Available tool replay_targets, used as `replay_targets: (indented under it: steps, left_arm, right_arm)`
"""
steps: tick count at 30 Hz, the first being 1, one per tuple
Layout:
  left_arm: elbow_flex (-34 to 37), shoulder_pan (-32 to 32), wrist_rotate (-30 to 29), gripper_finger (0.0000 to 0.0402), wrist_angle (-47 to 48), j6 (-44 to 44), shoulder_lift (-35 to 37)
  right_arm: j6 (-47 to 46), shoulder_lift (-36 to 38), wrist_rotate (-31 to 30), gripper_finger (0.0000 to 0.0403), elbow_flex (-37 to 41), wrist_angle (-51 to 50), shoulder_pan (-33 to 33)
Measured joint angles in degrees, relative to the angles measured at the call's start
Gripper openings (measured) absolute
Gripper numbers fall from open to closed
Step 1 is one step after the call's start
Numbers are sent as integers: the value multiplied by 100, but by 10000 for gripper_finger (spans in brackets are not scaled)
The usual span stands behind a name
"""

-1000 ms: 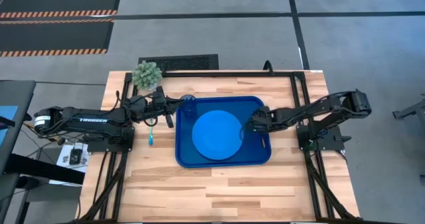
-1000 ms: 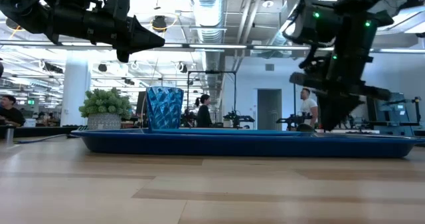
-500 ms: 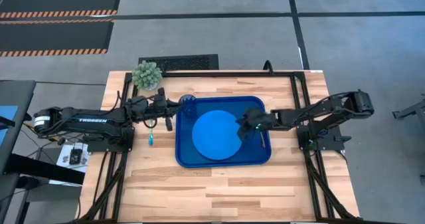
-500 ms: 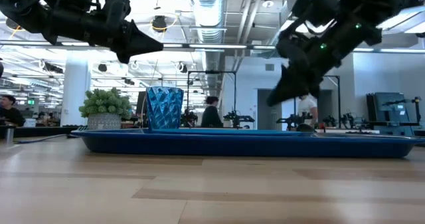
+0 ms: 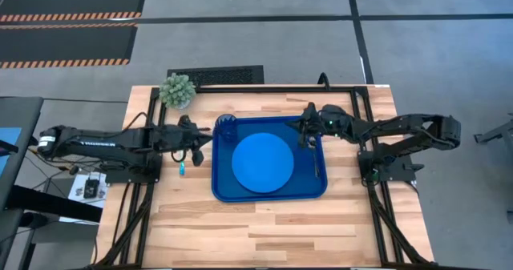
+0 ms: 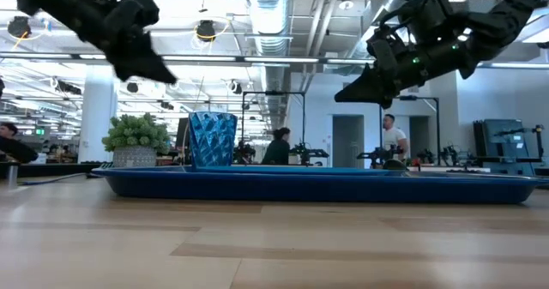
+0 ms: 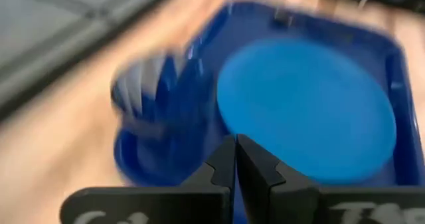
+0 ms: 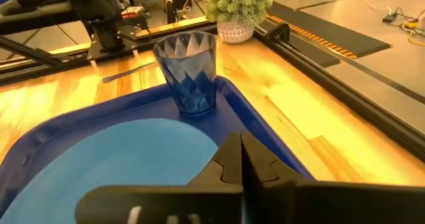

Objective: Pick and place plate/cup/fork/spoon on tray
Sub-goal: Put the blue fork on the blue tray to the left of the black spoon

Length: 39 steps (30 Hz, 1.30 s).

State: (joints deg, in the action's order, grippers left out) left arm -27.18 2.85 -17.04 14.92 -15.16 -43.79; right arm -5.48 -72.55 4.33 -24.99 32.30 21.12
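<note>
Tray (image 5: 309, 191) sits mid-table, plate (image 5: 262, 163) flat at its centre. Spoon (image 5: 316, 164) lies along tray's right side, beside plate. Cup (image 5: 227, 126) stands upright in tray's far left corner. Fork (image 5: 181, 169) lies on table left of tray. Left gripper (image 5: 207, 141) hovers just left of tray, jaws closed, empty. Right gripper (image 5: 304, 127) hangs over tray's far right corner, jaws closed, empty. Potted plant (image 5: 176, 89) at far left edge.

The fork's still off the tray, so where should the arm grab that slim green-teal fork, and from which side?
Grip the slim green-teal fork across its narrow handle, coming straight down from above: it lies flat on the wooden table beside the dark-blue plastic tray, so no sideways approach gets under it. The left gripper hangs nearest.
</note>
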Motion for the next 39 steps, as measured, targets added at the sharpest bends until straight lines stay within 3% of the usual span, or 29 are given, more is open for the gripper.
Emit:
replay_targets:
  steps: [7,13,17,21,27,39]
  left_arm:
    - [-569,-984,-317,0,2302,-2426,-125]
    - [-640,-1359,-287,4,3940,-5114,-166]
    - [-635,-1346,-440,32,4370,-5801,-314]
    - [-636,-1020,-669,76,4456,-5810,-496]
    - [-632,-138,-226,125,4447,-4950,-1000]
    - [-630,1389,693,137,3992,-3034,-1837]
  right_arm:
    - [173,-3,183,9,0,-102,127]
    - [254,-7,184,10,0,-208,103]
    - [290,-8,181,10,0,-204,40]
    - [305,-9,184,10,0,-197,11]
    - [360,-9,184,10,0,-140,-15]
    - [402,-11,200,10,-2,-67,-26]
